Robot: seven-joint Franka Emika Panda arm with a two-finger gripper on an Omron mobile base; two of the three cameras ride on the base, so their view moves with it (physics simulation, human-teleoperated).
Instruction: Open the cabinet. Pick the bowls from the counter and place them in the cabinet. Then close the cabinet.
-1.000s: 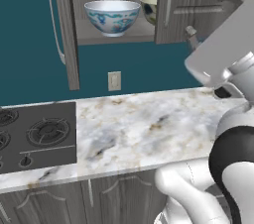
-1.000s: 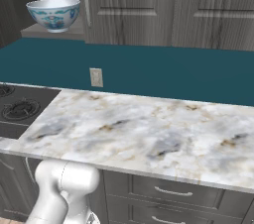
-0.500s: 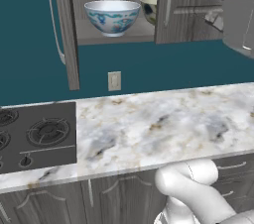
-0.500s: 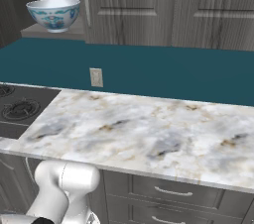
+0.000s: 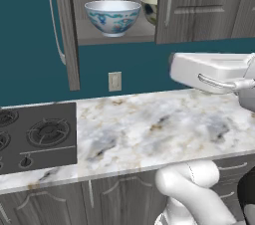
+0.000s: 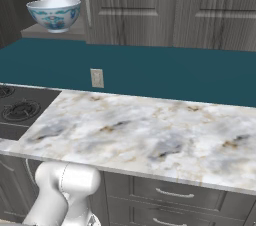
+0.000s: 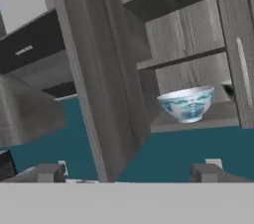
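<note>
White floral bowl (image 5: 112, 16) sits on the cabinet (image 5: 199, 5) shelf, just behind the open left door (image 5: 64, 30); the cream-olive bowl (image 5: 151, 9) is beside it, half hidden by the shut right door. Worktop (image 5: 149, 129) below the cabinet carries no bowl, so you're on the last step: closing up. Your gripper (image 7: 129, 171) has its jaws spread wide and holds nothing; in the hand view it looks up at the open door's edge (image 7: 99, 79), with the floral bowl beyond it. The arm hangs below the cabinet's right door. Next move, as I judge it: get behind the open door's outer face and push it shut, clear of the bar handle (image 5: 54, 25).
</note>
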